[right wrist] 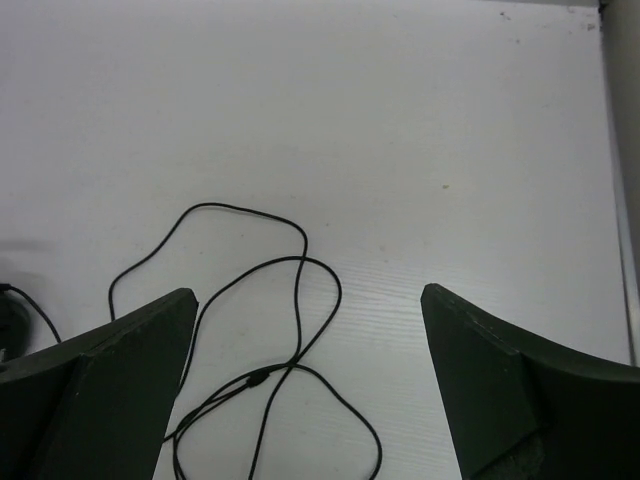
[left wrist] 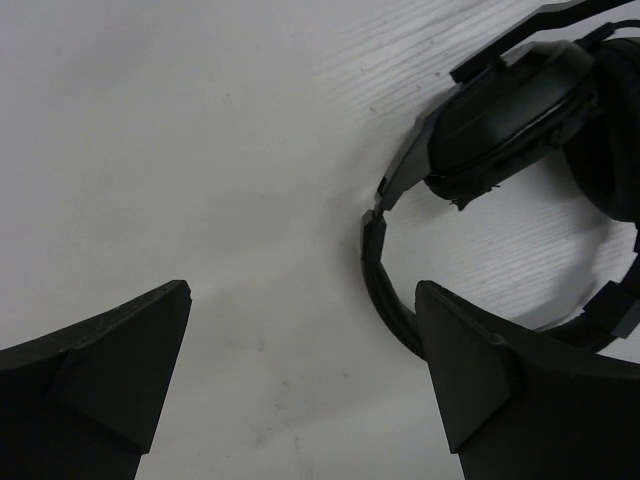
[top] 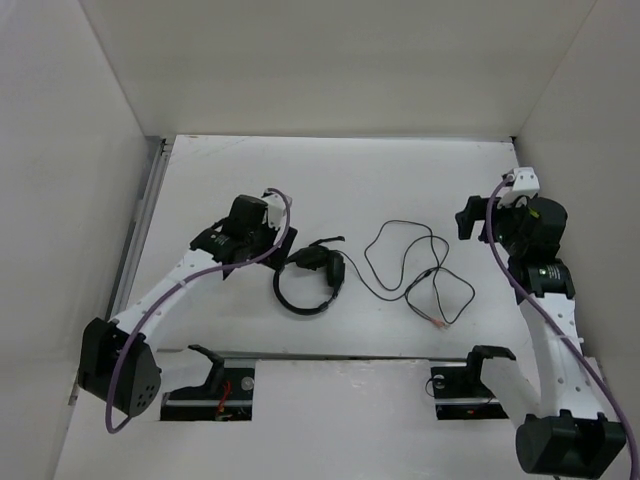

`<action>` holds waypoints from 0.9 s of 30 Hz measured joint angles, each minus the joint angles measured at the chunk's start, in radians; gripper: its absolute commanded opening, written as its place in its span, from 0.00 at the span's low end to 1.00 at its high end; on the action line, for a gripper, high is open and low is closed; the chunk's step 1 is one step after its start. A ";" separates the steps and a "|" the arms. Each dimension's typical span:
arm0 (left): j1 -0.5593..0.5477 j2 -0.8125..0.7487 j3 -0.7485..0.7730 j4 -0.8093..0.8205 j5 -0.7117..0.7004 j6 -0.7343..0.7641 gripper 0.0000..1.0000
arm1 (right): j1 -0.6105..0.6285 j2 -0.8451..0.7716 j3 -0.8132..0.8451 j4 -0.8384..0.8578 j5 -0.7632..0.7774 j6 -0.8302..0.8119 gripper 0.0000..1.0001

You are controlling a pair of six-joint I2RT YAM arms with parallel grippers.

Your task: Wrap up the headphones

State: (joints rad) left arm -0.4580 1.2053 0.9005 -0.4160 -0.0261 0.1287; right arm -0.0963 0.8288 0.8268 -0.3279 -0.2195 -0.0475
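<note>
My left end effector [left wrist: 302,292] wide, empty, just beside headphones [top: 322,264]; right end effector [right wrist: 307,292] wide, empty, above cord [right wrist: 256,377]

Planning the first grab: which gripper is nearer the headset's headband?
The left gripper: open, with the headband right beside it. The right gripper, also open, has only the loose cord below it.

The left arm [top: 165,292] and right arm [top: 557,342] were white with black joints, each trailed by a purple cable [top: 283,215]. The left gripper [left wrist: 302,290] and right gripper [right wrist: 307,290] bore broad, black, wedge-shaped fingers [left wrist: 95,390].
</note>
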 measured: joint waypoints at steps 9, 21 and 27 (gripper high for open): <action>-0.038 0.055 0.060 -0.116 0.047 -0.132 0.96 | 0.063 0.087 0.012 0.023 -0.050 0.071 1.00; -0.106 0.129 -0.054 -0.148 0.103 -0.401 0.93 | 0.075 0.089 0.000 0.120 -0.071 0.146 1.00; -0.126 0.174 -0.128 -0.148 0.108 -0.491 0.87 | 0.043 0.040 -0.040 0.142 -0.082 0.180 1.00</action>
State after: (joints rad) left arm -0.5842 1.3788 0.7727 -0.5640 0.0822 -0.3622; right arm -0.0536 0.8692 0.7868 -0.1860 -0.3019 0.1322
